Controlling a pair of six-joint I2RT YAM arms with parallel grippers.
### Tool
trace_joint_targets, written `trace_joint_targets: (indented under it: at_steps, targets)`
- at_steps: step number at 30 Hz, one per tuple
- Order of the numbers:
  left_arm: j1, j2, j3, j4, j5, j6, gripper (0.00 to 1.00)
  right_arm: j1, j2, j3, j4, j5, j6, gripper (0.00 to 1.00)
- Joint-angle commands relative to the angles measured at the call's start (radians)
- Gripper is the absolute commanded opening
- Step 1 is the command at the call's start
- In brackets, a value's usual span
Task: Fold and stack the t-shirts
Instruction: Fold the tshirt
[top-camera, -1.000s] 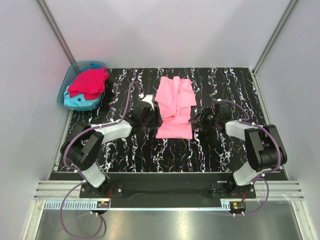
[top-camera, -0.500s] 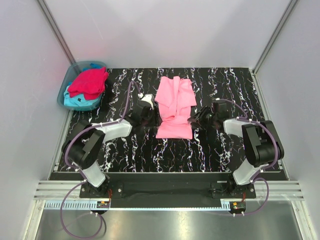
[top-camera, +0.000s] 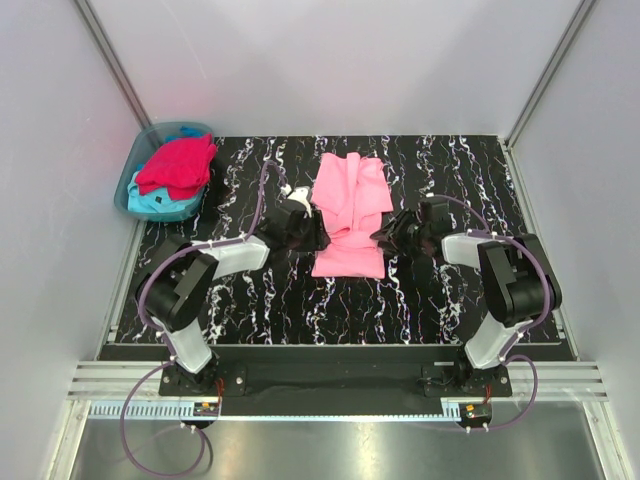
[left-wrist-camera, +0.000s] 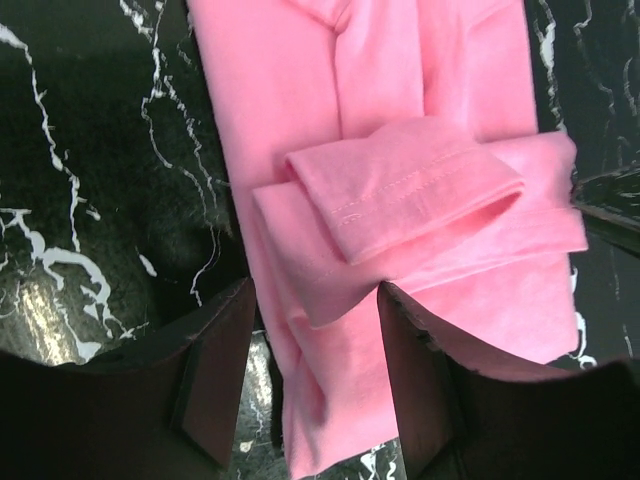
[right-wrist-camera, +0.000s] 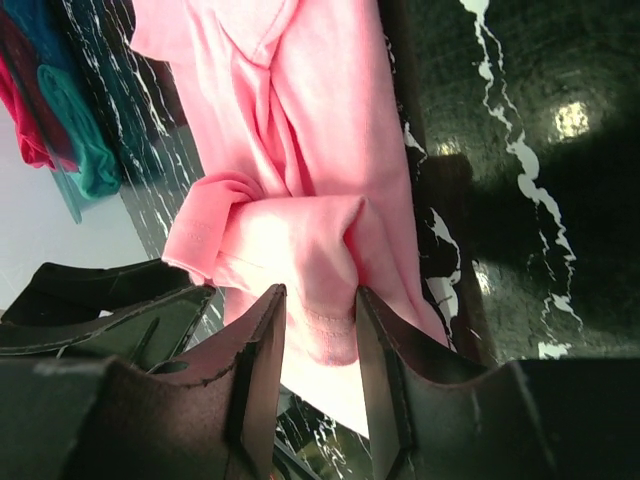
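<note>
The light pink t-shirt (top-camera: 348, 215) lies partly folded in a long strip on the black marbled table (top-camera: 460, 160). My left gripper (top-camera: 311, 233) is open at its left edge; in the left wrist view (left-wrist-camera: 315, 375) the jaws straddle the edge of the pink cloth (left-wrist-camera: 400, 190). My right gripper (top-camera: 386, 238) is open at its right edge; in the right wrist view (right-wrist-camera: 320, 350) a folded sleeve hem of the pink shirt (right-wrist-camera: 300, 150) lies between the jaws. The crimson t-shirt (top-camera: 178, 165) lies on the turquoise t-shirt (top-camera: 165, 205) in the tub.
The translucent blue-green tub (top-camera: 125, 188) stands at the table's far left corner, also showing in the right wrist view (right-wrist-camera: 70, 190). White walls enclose the table on three sides. Both arms' bases sit at the near edge.
Both grippers have moved inward toward the pink shirt, the left one rightward and the right one leftward, until their jaws reach its edges. The shirt has not visibly moved.
</note>
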Motion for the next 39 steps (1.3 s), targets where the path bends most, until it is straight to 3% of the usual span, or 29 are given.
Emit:
trace_joint_targets:
  at_steps: [1, 12, 22, 27, 31, 33, 36, 39]
  targets:
    - [0.006, -0.001, 0.046, 0.056, 0.019, -0.001, 0.56, 0.014, 0.018, 0.041, 0.040, -0.005, 0.009, 0.41]
    - [0.006, -0.002, 0.030, 0.067, 0.008, -0.004, 0.55, 0.021, 0.019, 0.035, 0.044, -0.002, 0.016, 0.24]
    - [0.006, -0.009, 0.016, 0.079, 0.003, -0.015, 0.53, 0.021, -0.010, 0.012, 0.040, -0.005, 0.015, 0.29]
    - [0.006, -0.007, 0.014, 0.090, 0.003, -0.018, 0.50, 0.021, -0.011, 0.004, 0.046, -0.010, 0.021, 0.25]
    - [0.008, -0.003, 0.014, 0.099, 0.008, -0.022, 0.38, 0.021, -0.011, 0.005, 0.047, -0.013, 0.025, 0.08]
    - [0.006, 0.001, 0.014, 0.101, 0.011, -0.024, 0.27, 0.021, -0.010, 0.016, 0.046, -0.013, 0.027, 0.00]
    - [0.006, 0.005, 0.025, 0.096, 0.013, -0.024, 0.11, 0.021, -0.004, 0.033, 0.046, -0.013, 0.035, 0.00]
    - [0.008, 0.007, 0.036, 0.090, 0.013, -0.024, 0.06, 0.021, 0.008, 0.062, 0.047, -0.013, 0.053, 0.00]
